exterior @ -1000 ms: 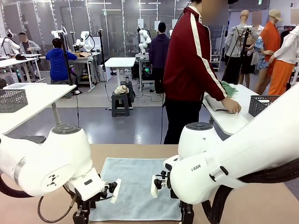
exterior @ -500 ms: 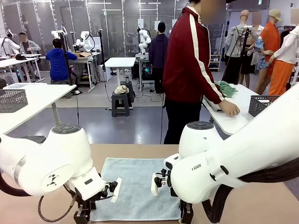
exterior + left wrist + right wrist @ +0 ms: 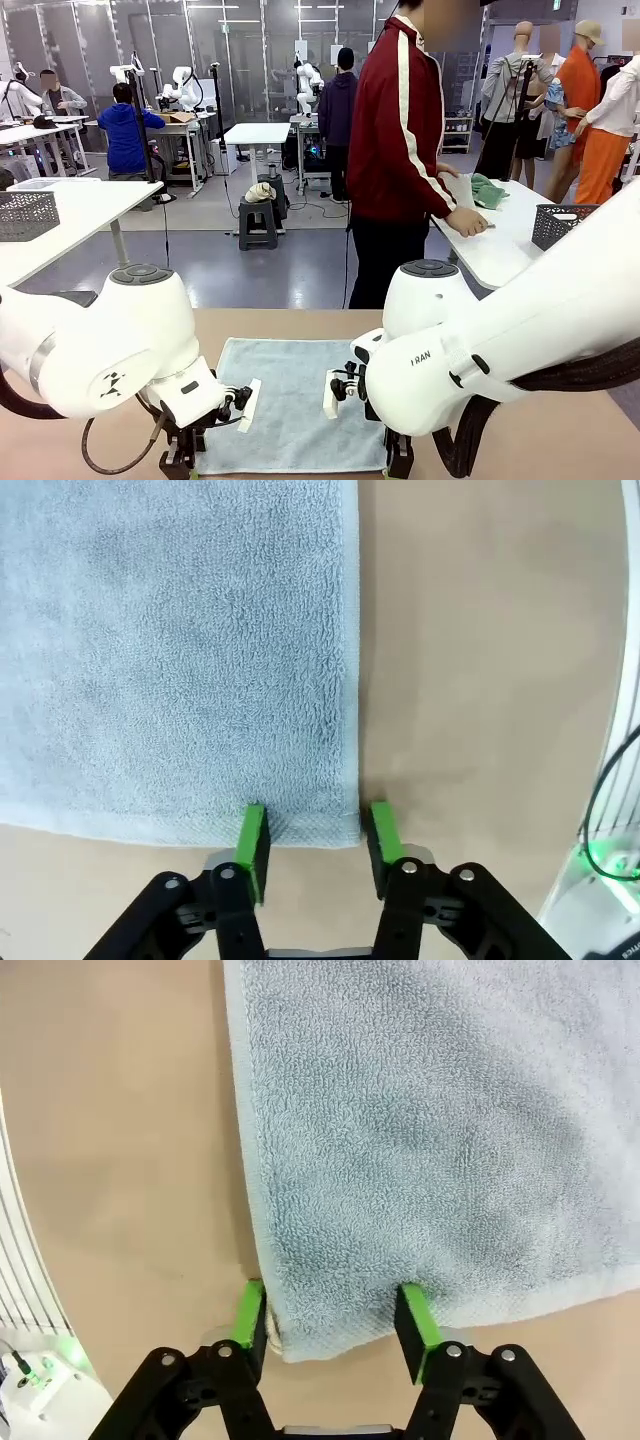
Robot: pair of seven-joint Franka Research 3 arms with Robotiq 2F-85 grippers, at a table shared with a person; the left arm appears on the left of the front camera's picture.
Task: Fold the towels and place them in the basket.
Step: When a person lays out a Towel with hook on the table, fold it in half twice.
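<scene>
Arms have barely moved. Left gripper [image 3: 315,835] and right gripper [image 3: 330,1320]: jaws apart astride blue-grey towel [image 3: 290,400] corners at bottom of frame, cloth flat, unpinched. Fold not yet started.

Even overhead light fills the front view, sharp near and far, with mild glare on the white left arm [image 3: 100,350]. Both wrist views are bright and crisp, slightly bowed at the edges; soft grey shadows mottle the towel [image 3: 180,630].
</scene>
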